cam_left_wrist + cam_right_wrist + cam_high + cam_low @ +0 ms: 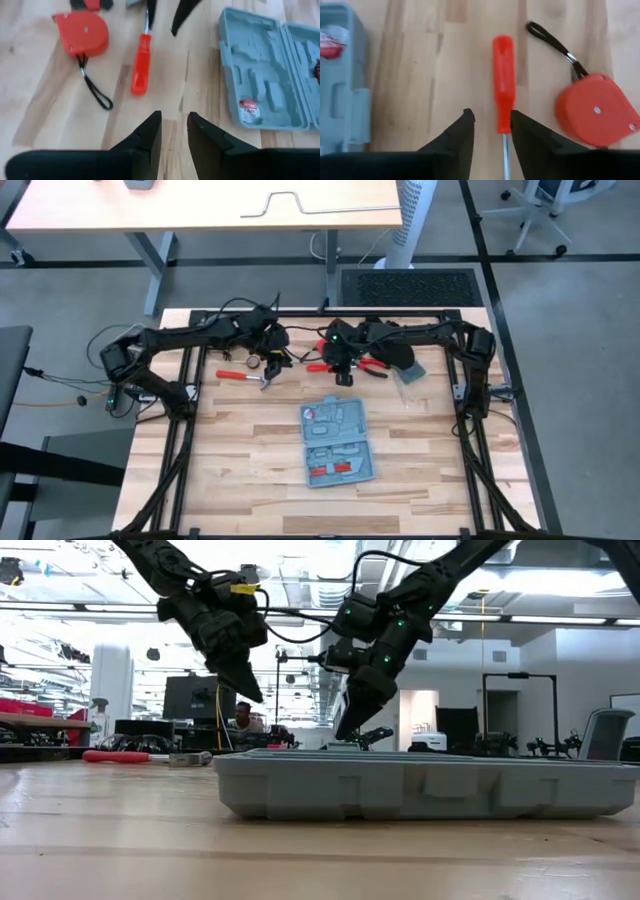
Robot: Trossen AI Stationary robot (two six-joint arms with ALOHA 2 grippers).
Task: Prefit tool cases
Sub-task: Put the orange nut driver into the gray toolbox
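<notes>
The right end effector [490,127] hangs with its fingers a little apart right over a red screwdriver [503,82]. The left end effector [174,131] is near it, fingers a little apart too. The open tool case [335,442] lies on the worktop [240,460] just in front of both.

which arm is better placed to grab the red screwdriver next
Probably the right. The right gripper hangs open directly over the red screwdriver, handle between its fingers in its wrist view. The left gripper sees it farther off.
</notes>
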